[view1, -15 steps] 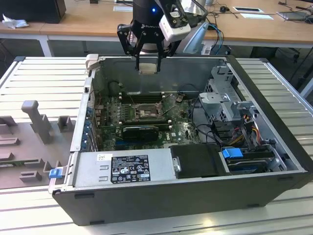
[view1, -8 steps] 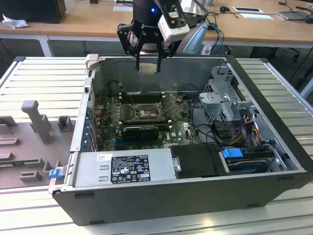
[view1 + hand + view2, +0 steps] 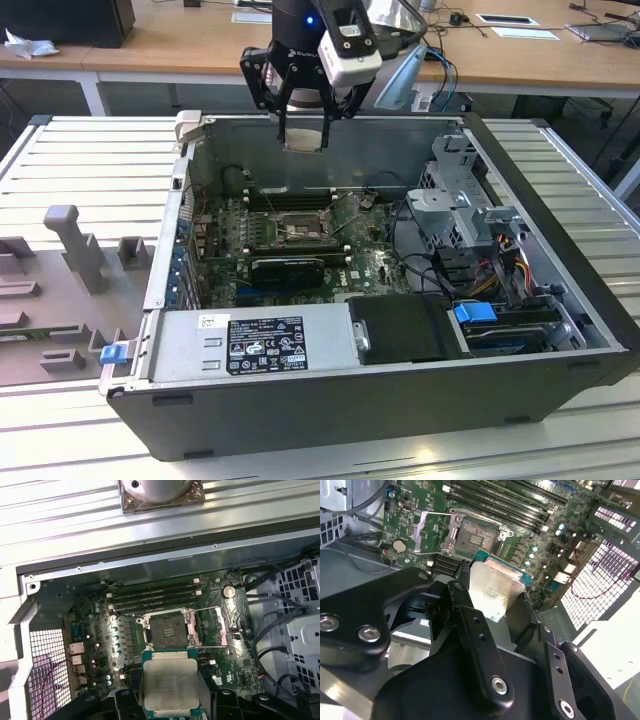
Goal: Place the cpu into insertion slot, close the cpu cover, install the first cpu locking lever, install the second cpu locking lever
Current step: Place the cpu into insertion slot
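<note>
Above one open case [image 3: 400, 400], two fingers [image 3: 464, 580] grip one cpu [image 3: 492, 592]

Computer case [image 3: 330, 400]: dark tower, open, lying on its side on the worktop.
Worktop [image 3: 90, 160]: slatted silver metal.
Power supply [image 3: 260, 345]: grey labelled box along the case's near wall.
Memory slots [image 3: 155, 596]: long black rows on the green board.
Drive cage [image 3: 455, 200]: perforated grey metal, at the exterior view's right.
Coin battery [image 3: 228, 591]: round, silver, on the board.
Grey fixture [image 3: 75, 240]: moulded tray outside the case, at the exterior view's left.
</note>
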### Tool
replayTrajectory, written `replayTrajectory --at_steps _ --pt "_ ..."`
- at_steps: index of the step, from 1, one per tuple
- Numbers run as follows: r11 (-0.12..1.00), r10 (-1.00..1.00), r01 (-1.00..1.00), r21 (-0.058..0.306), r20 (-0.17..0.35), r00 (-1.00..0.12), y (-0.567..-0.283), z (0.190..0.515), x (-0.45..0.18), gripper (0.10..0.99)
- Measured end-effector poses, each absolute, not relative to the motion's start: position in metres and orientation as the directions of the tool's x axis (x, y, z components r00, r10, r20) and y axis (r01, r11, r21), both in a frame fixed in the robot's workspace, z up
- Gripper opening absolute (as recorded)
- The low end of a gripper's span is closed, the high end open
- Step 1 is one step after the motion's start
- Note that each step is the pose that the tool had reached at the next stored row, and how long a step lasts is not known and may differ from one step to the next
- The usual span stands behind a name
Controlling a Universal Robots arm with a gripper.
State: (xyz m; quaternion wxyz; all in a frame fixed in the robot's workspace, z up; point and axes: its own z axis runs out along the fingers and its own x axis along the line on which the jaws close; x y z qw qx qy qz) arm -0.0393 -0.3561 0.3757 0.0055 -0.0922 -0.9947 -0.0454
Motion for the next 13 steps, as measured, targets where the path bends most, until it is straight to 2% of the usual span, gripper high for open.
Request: replayTrajectory --at_steps 13 --pt "0.957 0.276 0.277 0.089 0.019 -0.961 -0.3561 0.3756 -0.0393 0.533"
